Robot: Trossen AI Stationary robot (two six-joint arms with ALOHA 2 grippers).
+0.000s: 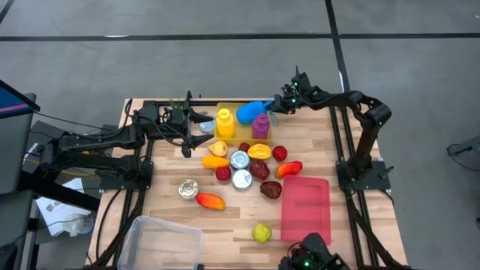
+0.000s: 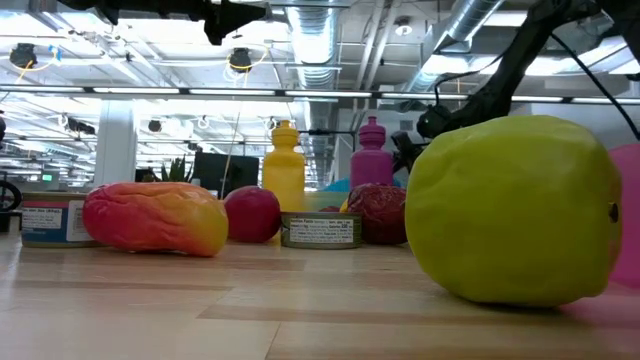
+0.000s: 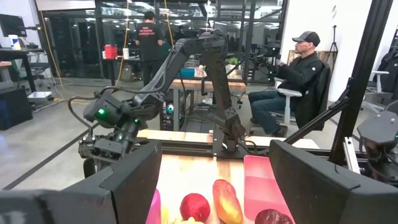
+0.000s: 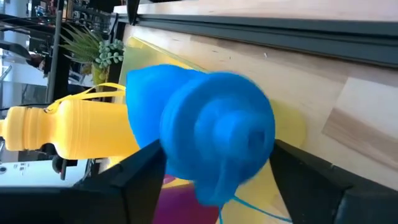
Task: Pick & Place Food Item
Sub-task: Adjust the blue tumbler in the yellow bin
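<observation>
The right gripper [image 1: 274,106] has its fingers on either side of the blue bottle's [image 1: 250,112] cap, the bottle tilted over a yellow tray [image 1: 238,133] beside an upright yellow bottle [image 1: 224,122] and magenta bottle [image 1: 260,124]; the left gripper [image 1: 201,129] hangs open near the tray's left edge

The right hand [image 1: 271,107] is at the desk's [image 1: 315,150] far edge, its fingers on either side of a tilted bottle's [image 1: 250,112] top. Just beside that bottle, away from the hand, a second bottle [image 1: 224,123] stands on a mat [image 1: 241,133], and a third [image 1: 260,126] stands just nearer than the hand. Past the second bottle is the left hand [image 1: 204,124]. Nearer than the mat lie fruits and cans [image 1: 240,169]; a tray [image 1: 306,206] lies well nearer than the right hand, a round fruit [image 1: 261,232] beside it
</observation>
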